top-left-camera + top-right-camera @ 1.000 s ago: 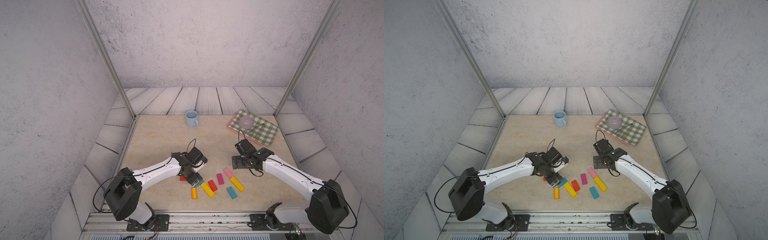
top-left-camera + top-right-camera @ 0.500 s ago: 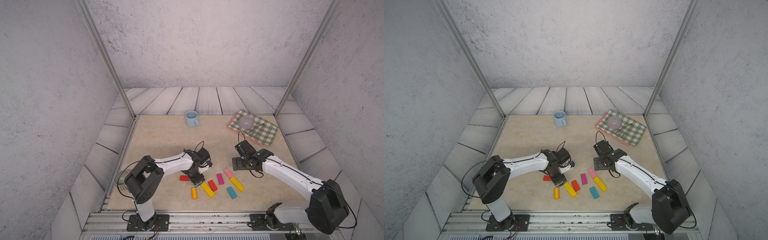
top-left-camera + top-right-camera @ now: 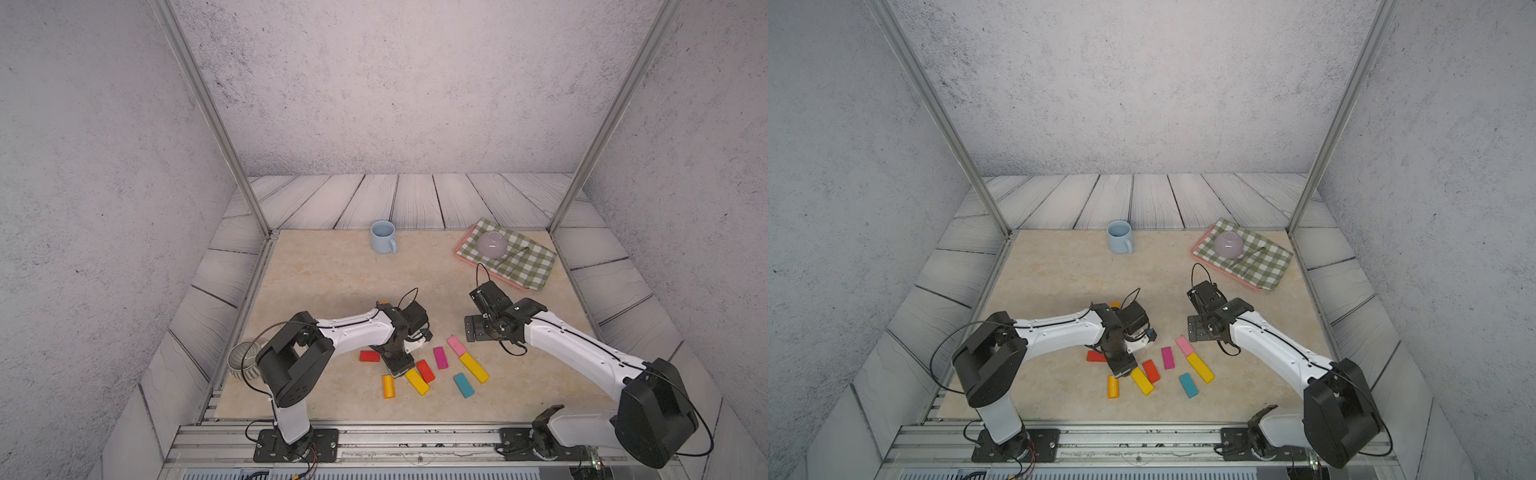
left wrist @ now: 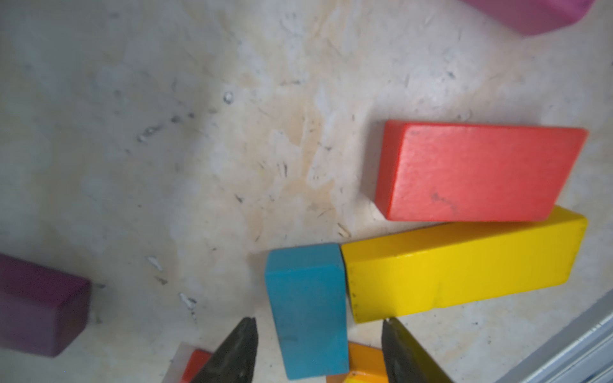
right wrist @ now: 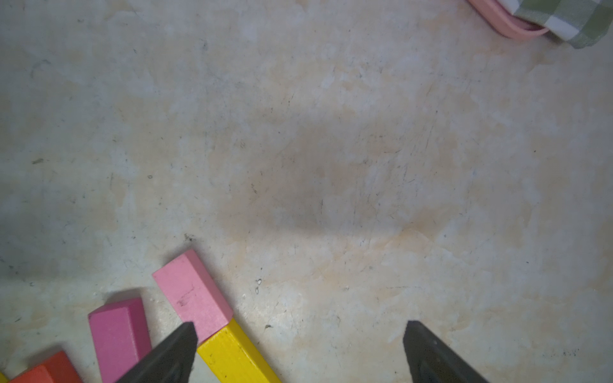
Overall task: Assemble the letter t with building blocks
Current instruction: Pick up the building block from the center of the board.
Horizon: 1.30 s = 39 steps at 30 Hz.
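Observation:
Several building blocks lie near the table's front: red [image 3: 369, 356], orange [image 3: 388, 386], yellow [image 3: 417, 381], another red [image 3: 425, 370], magenta [image 3: 441, 358], pink [image 3: 456, 345], a long yellow [image 3: 473, 368] and teal [image 3: 463, 385]. My left gripper [image 3: 400, 371] points down among them. In the left wrist view its jaws [image 4: 318, 331] straddle a second teal block [image 4: 308, 308] with a gap on each side; that block's end meets a yellow block [image 4: 457, 268]. My right gripper [image 5: 298, 331] stands open over bare table, one finger beside the pink block [image 5: 192, 295].
A light-blue mug [image 3: 383, 237] stands at the back. At the back right is a pink tray [image 3: 465, 257] with a checked cloth and an upturned lilac bowl [image 3: 491, 244]. A grey ribbed cup [image 3: 243, 365] sits on the table at its left edge. A purple block [image 4: 39, 305] lies near the left gripper.
The left arm has lowered its gripper further over the block cluster, and its jaws have narrowed around the teal block. The right arm has not moved.

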Tool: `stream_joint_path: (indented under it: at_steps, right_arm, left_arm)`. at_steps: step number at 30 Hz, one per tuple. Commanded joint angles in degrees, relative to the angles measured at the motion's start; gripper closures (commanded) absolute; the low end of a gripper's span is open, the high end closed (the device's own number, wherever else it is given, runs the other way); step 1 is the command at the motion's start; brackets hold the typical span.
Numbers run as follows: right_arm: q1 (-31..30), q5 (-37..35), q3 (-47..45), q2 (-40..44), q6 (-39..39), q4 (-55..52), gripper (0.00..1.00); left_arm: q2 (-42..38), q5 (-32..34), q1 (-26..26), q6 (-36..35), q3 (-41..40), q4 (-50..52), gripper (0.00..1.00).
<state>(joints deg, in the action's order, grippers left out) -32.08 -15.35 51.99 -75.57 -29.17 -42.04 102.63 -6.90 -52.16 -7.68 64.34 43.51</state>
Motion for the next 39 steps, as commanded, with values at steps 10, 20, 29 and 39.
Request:
stream_joint_path:
  at_steps: [10,20,29,39]
  right_arm:
    - [0.1,-0.4,1.3,0.6,-0.3,-1.4,0.01]
    - [0.0,-0.6,1.1,1.0,-0.5,-1.3,0.01]
    - [0.1,-0.8,0.6,1.1,-0.7,-1.0,0.01]
    - [0.0,-0.8,0.8,0.3,0.3,-0.7,0.01]
  left_arm:
    - [2.5,3.3,0.1,0.3,2.5,2.0,0.38]
    - [4.8,3.4,0.1,0.3,3.2,3.3,0.42]
    - [4.4,3.8,0.1,0.3,3.4,4.1,0.6]
    - [-2.5,5.1,2.2,-3.3,7.9,4.5,0.82]
